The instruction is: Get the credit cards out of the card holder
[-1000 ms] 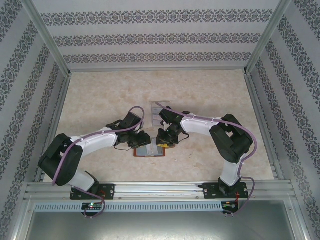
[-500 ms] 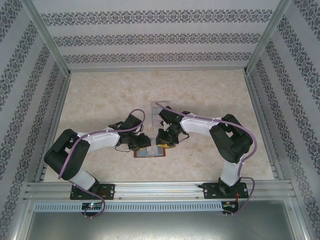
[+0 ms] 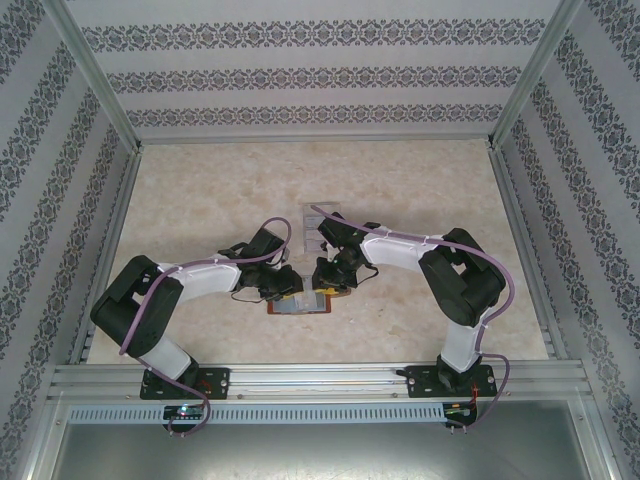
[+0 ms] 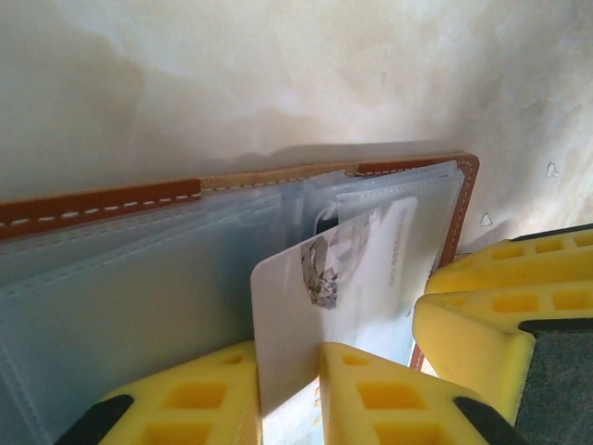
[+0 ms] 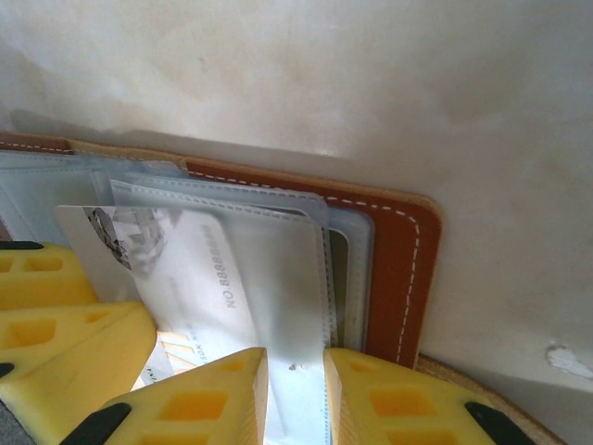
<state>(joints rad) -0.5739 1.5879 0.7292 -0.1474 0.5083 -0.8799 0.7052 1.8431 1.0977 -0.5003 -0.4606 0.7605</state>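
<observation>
While lying open near the middle of the table (image 3: 420, 190), hemmed in at both ends: brown wallet (image 3: 300, 303), left gripper (image 3: 283, 290) at its left, right gripper (image 3: 328, 285) at its right. Edge-on between the left gripper's yellow fingers (image 4: 185, 399): pale card (image 4: 306, 315), partly out of its pocket. Part open over a clear sleeve (image 5: 278, 278) at the wallet's right edge: right gripper. From the right wrist, printed digits on the card; from above, bent arms.

Place: robot test cell (a lab rig, nothing homely about it)
Walls: white panels with grey floral-patterned bands (image 3: 320, 78)
Frame: silver aluminium rails (image 3: 320, 378)
Surface: beige marbled tabletop (image 3: 420, 180)
</observation>
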